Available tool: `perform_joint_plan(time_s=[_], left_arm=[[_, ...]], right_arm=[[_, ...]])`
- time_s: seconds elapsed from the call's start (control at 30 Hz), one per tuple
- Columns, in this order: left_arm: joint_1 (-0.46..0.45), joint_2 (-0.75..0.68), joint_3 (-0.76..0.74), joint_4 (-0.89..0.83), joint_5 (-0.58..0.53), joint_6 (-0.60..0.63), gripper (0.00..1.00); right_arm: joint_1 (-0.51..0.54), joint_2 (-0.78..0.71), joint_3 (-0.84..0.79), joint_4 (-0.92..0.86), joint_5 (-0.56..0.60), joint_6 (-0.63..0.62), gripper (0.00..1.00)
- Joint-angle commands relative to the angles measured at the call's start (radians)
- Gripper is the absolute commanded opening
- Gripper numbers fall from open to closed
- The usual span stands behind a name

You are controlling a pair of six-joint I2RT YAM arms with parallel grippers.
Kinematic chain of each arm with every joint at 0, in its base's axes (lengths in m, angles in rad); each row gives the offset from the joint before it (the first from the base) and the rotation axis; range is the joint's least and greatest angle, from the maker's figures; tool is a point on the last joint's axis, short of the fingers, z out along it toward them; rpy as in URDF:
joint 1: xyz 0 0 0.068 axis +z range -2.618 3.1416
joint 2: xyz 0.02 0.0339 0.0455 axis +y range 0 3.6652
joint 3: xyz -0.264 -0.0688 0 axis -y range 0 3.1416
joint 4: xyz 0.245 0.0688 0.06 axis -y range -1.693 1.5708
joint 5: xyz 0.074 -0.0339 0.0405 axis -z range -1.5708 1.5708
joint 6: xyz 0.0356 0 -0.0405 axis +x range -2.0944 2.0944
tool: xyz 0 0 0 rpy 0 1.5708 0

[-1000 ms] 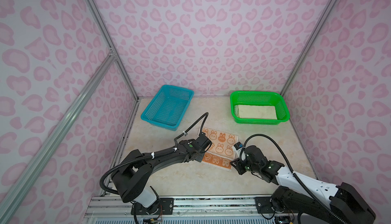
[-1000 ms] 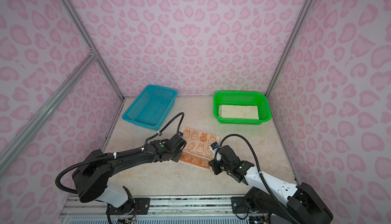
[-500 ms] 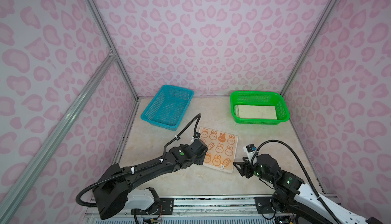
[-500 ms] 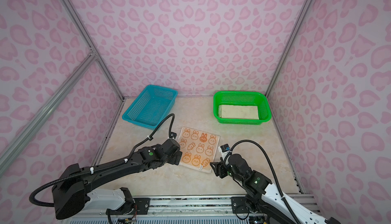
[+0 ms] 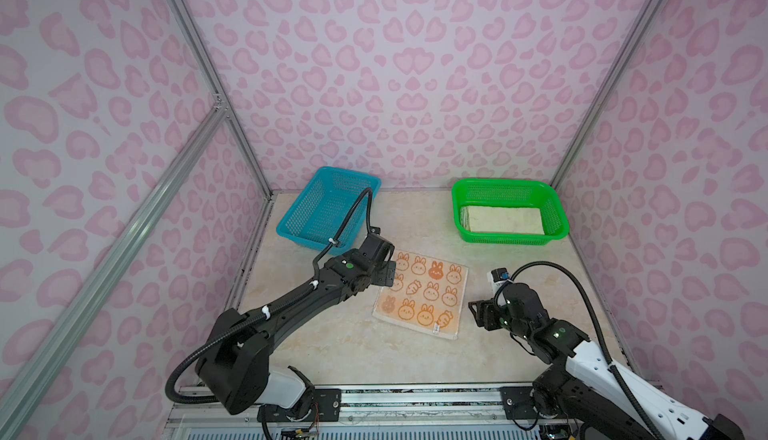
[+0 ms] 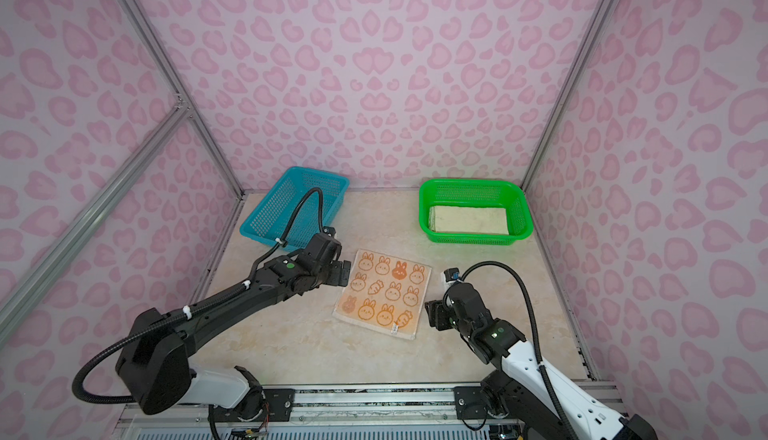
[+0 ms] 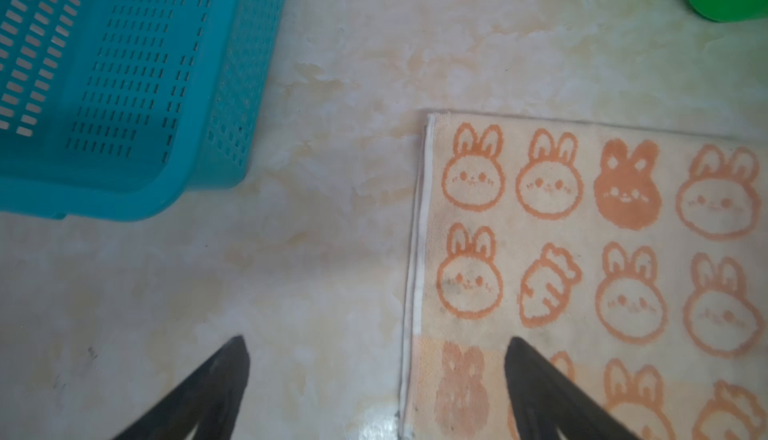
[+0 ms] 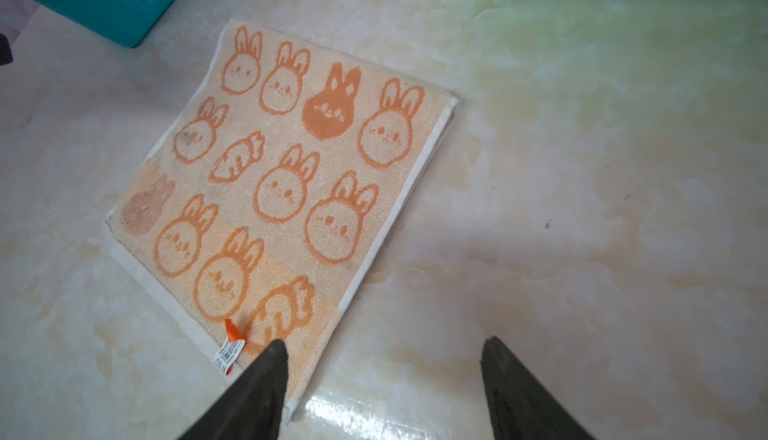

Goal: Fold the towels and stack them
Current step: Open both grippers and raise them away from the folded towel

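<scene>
Left pincer (image 7: 376, 344) spread astride rabbit towel (image 7: 582, 230) edge, barcode tag (image 8: 230, 351) illegible

Enclosure inspected. The back wall (image 5: 395, 64), left wall (image 5: 62, 126) and right wall (image 5: 706, 126) carry the same covering: pale lilac with pink heart-like blotches. Aluminium posts (image 5: 198, 56) stand at both rear corners, and a cross-member (image 5: 124, 238) of the same profile slants across the left wall to meet the left post. The desk (image 5: 374, 359) is a cream, marble-patterned surface, glossy enough to show a bright glare patch (image 8: 374, 413) in the right wrist view. A metal rail (image 5: 415, 394) runs along its near edge. Lighting is even and soft, with faint shadows.
</scene>
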Motion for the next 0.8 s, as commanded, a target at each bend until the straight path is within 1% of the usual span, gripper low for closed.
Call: perform_joint_plan(time_s=[0.0, 0.07, 0.2, 0.4, 0.5, 0.63, 0.77], left_arm=[[0.031, 0.1, 0.086, 0.076, 0.078, 0.079, 0.98], [0.05, 0.174, 0.147, 0.08, 0.091, 0.106, 1.0], [0.097, 0.32, 0.264, 0.069, 0.152, 0.128, 0.96], [0.141, 0.467, 0.406, 0.046, 0.209, 0.138, 0.95], [0.146, 0.519, 0.473, 0.038, 0.218, 0.139, 0.95], [0.147, 0.564, 0.518, 0.027, 0.241, 0.135, 0.93], [0.148, 0.579, 0.52, 0.022, 0.239, 0.128, 0.92]], right_arm=[[-0.029, 0.091, 0.035, 0.063, -0.004, -0.027, 0.73], [-0.05, 0.16, 0.059, 0.091, -0.012, -0.038, 0.73], [-0.104, 0.294, 0.106, 0.151, -0.025, -0.047, 0.72], [-0.165, 0.465, 0.177, 0.208, -0.032, -0.074, 0.71], [-0.209, 0.544, 0.214, 0.23, -0.07, -0.082, 0.71], [-0.248, 0.641, 0.243, 0.302, -0.118, -0.087, 0.66], [-0.257, 0.722, 0.261, 0.397, -0.154, -0.081, 0.59]])
